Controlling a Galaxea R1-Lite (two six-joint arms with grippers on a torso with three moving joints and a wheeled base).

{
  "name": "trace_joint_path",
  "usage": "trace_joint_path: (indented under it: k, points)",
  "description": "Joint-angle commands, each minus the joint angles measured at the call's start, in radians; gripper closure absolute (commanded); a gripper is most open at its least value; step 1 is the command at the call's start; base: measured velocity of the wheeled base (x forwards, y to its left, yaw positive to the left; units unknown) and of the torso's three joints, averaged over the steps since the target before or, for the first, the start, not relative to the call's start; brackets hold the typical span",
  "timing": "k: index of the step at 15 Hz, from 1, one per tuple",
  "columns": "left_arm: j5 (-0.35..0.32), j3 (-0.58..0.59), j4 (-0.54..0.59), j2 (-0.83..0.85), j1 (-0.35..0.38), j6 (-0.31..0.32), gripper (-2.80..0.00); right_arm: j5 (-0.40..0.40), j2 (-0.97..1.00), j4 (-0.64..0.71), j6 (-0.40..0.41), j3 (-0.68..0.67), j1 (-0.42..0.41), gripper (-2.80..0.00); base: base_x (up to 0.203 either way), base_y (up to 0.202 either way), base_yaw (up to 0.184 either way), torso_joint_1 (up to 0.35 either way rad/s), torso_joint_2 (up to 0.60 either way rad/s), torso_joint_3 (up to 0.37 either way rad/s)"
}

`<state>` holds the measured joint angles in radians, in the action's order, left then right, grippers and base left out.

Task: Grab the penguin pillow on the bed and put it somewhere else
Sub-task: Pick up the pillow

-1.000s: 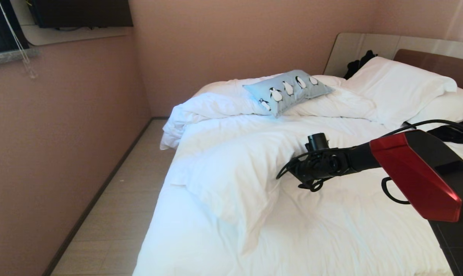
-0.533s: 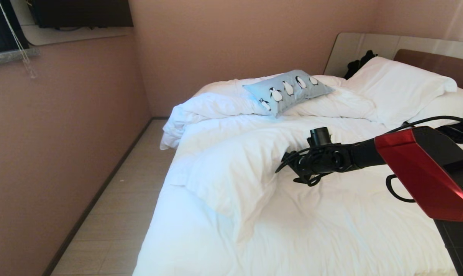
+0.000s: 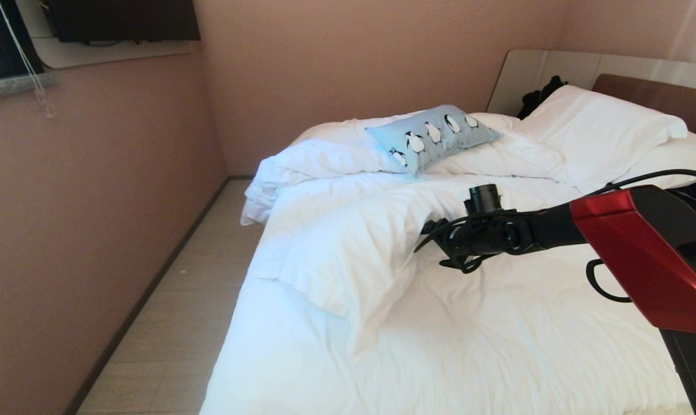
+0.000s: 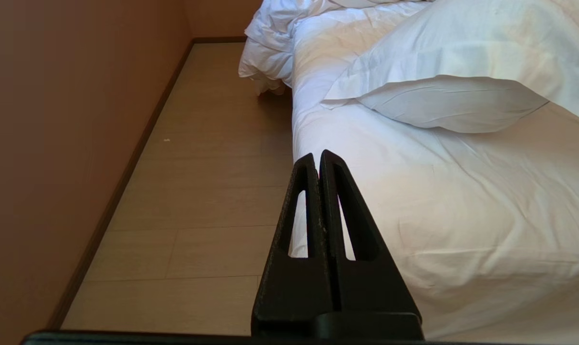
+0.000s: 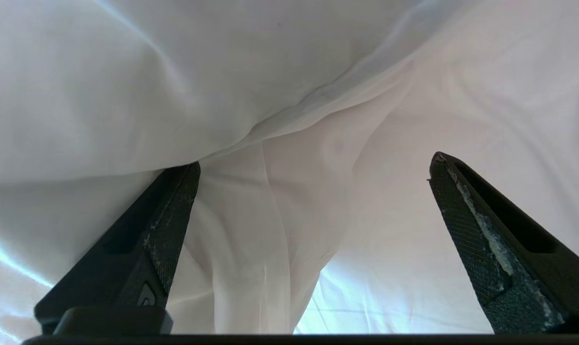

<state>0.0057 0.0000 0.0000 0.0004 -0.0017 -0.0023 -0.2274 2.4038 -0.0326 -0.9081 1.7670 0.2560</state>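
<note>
The penguin pillow looks light & squashy, prob. best pinched at its near corner or along an edge w/ a deep bite so the fabric doesn't slip. It lies on the rumpled duvet toward the head of the bed. That's well beyond the right gripper, jaws spread wide & empty over a duvet fold; the left gripper is parked by the bed's edge, jaws pressed together.

penguin pillow: smooth printed cloth, matt
bed: rumpled white cloth, matt
right gripper: matt black plastic, cross-hatched scuffed pads
arm cover: glossy red plastic
floor: smooth wood-look boards
</note>
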Motion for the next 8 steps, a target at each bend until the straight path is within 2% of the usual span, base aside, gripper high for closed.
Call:
trace_joint_path:
  k: [1,8]
  points:
    - [0.000,0.000,0.000,0.000,0.000,-0.001,0.00,-0.001,-0.009,0.000,-0.006,0.002,0.000,-2.80,0.000,0.000,0.000,0.000,0.00,0.000]
    - [0.000,0.001,0.000,0.000,0.000,-0.001,0.00,-0.001,-0.019,-0.001,-0.021,0.012,0.000,-2.80,0.000,0.000,0.000,0.000,0.00,0.000]
